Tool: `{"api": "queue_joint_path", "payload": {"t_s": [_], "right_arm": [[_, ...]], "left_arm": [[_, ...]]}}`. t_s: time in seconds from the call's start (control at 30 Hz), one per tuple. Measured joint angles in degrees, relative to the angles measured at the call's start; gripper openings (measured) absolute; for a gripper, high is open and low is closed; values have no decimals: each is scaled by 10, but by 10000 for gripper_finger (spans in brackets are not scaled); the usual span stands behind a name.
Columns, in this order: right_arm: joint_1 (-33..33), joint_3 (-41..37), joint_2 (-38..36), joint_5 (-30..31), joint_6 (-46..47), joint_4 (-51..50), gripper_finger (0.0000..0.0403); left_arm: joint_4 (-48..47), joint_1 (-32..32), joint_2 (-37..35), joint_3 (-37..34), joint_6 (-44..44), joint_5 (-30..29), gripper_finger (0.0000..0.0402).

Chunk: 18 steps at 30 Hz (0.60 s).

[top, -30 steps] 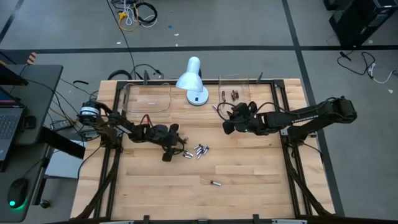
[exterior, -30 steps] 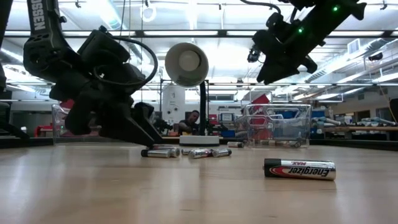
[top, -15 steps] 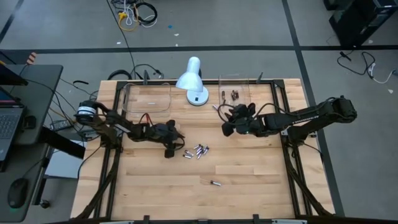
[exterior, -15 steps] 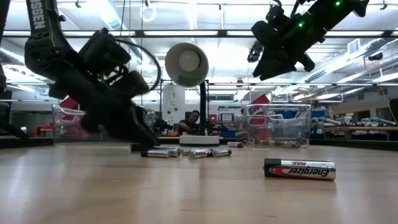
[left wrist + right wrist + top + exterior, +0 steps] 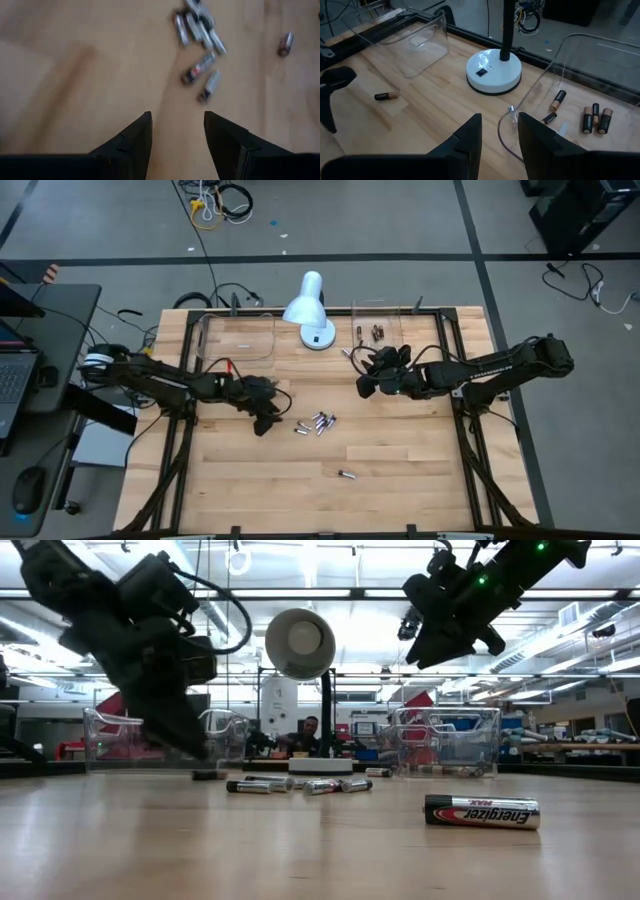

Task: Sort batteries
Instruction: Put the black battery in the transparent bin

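Note:
Several small batteries (image 5: 320,422) lie in a loose cluster mid-table, silvery in the left wrist view (image 5: 199,27). One dark battery (image 5: 482,811) lies alone nearer the near edge (image 5: 346,474). Another dark battery with a coppery end (image 5: 386,95) lies on the wood left of the cluster, also visible in the low view (image 5: 210,775). My left gripper (image 5: 175,117) is open and empty, raised above the table left of the cluster (image 5: 262,424). My right gripper (image 5: 499,120) is open and empty, hovering high (image 5: 430,652) by the right tray (image 5: 364,384).
A clear tray (image 5: 378,330) at the far edge holds several brown batteries (image 5: 594,119). A second clear tray (image 5: 237,335) stands far left. The white desk lamp (image 5: 310,310) stands between the two trays, its round base (image 5: 494,72) on the wood. Bare wood lies toward the near edge.
My left gripper has risen from the table surface and drawn back a little toward the table's left edge, its arm stretching out lower. A small dark battery now shows on the wood farther back than where its fingertips stood. The cluster and the lone battery have not moved.

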Motion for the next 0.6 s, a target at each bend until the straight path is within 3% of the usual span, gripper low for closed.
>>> {"api": "queue_joint_path", "payload": {"t_s": [0.4, 0.5, 0.6], "right_arm": [[0, -25, 0, 1, -1, 46, 113], [0, -50, 0, 2, 0, 85, 113], [0, -77, 0, 1, 0, 128, 113]], "left_arm": [[-281, -12, -22, 40, -67, -18, 178], [-291, -13, -22, 40, -23, -41, 177], [-272, -12, -22, 39, 85, -99, 177]]}}
